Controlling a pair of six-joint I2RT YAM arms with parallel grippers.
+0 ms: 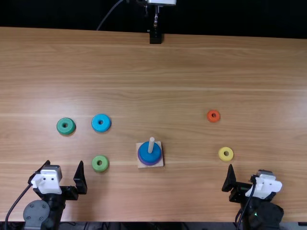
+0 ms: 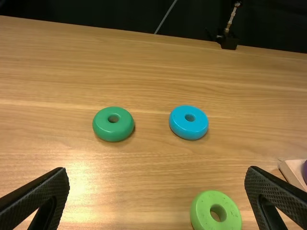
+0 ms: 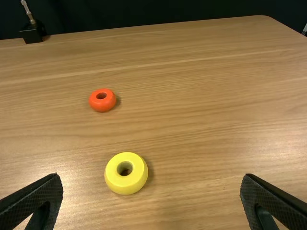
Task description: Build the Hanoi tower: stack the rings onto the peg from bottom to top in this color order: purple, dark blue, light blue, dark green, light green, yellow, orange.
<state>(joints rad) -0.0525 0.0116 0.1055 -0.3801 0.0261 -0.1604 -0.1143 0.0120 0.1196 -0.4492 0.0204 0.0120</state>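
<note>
In the top view my left gripper (image 1: 65, 178) stands open near the table's near left, and my right gripper (image 1: 245, 178) is open near right. The peg (image 1: 151, 143) rises from a square base (image 1: 159, 164); a dark blue ring (image 1: 145, 154) lies over a purple ring (image 1: 141, 161) on it. Loose on the table are the light blue ring (image 1: 96, 124), dark green ring (image 1: 61, 127), light green ring (image 1: 97, 166), yellow ring (image 1: 221, 154) and orange ring (image 1: 209, 117). Wrist views show the left gripper (image 2: 158, 191) and right gripper (image 3: 151, 196), nothing between their fingers.
A black stand (image 1: 156, 36) with a metal rod is at the table's far edge. The wooden table (image 1: 182, 72) stretches between the loose rings and that edge. The base with the peg sits between the two arms.
</note>
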